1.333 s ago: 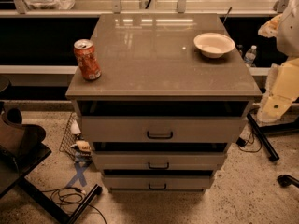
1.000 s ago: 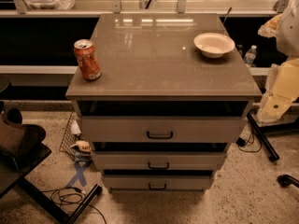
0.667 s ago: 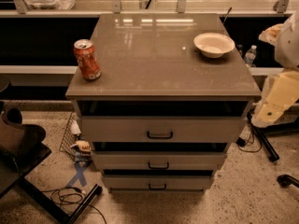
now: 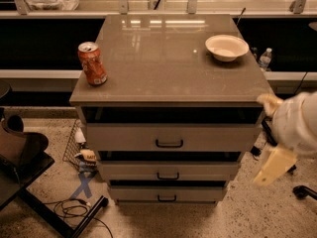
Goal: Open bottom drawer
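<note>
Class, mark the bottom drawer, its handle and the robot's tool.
bottom drawer [image 4: 133, 194]: camera view, front panel.
handle [image 4: 167, 198]: camera view, bar's middle.
tool [image 4: 274, 165]: camera view, cream body, right of cabinet [image 4: 168, 78].

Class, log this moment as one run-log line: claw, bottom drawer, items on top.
claw: right of cabinet, touching no handle | bottom drawer: shut | on top: soda can, bowl

The robot's arm [image 4: 298, 124] is a bulky, rounded shell, smooth and cream-white, showing just off the right front corner of the cabinet [image 4: 168, 83]. Its end nearest that corner is a paler, yellowish rounded cap. Lower down, right of the cabinet's front, is the gripper [image 4: 274, 165], a flat cream-coloured wedge.
</note>
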You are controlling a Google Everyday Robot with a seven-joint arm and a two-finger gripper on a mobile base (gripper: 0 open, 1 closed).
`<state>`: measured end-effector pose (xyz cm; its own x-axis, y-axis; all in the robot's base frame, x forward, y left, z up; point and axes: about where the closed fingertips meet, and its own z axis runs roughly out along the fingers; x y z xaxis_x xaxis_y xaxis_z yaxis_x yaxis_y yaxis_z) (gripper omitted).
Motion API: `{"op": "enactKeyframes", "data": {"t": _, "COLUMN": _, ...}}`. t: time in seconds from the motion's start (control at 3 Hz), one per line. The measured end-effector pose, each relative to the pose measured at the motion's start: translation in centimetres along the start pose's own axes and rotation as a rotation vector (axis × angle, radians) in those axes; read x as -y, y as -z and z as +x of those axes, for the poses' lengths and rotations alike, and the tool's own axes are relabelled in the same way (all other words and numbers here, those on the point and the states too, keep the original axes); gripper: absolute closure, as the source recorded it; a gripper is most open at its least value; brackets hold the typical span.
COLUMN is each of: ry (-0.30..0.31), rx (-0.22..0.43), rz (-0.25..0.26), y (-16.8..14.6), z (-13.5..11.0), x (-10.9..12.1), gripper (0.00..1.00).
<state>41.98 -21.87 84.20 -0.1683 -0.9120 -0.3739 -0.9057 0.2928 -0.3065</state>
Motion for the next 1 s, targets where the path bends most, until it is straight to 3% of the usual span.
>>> {"op": "enactKeyframes", "data": {"t": 0.33, "ry": 0.008, "rx": 0.032, "rz": -0.008, "y": -6.4, "z": 1.4, "x": -2.6, "gripper": 0.00}}
{"op": "enactKeyframes", "data": {"t": 0.67, "ry": -0.025, "rx": 0.037, "rz": 0.023, "y": -12.0, "z": 1.8, "x": -3.4, "gripper": 0.00}}
{"op": "enactKeyframes", "data": {"t": 1.0, "ry": -0.072, "rx": 0.034, "rz": 0.131, "y": -16.2, "z": 1.6, "x": -1.9, "gripper": 0.00}}
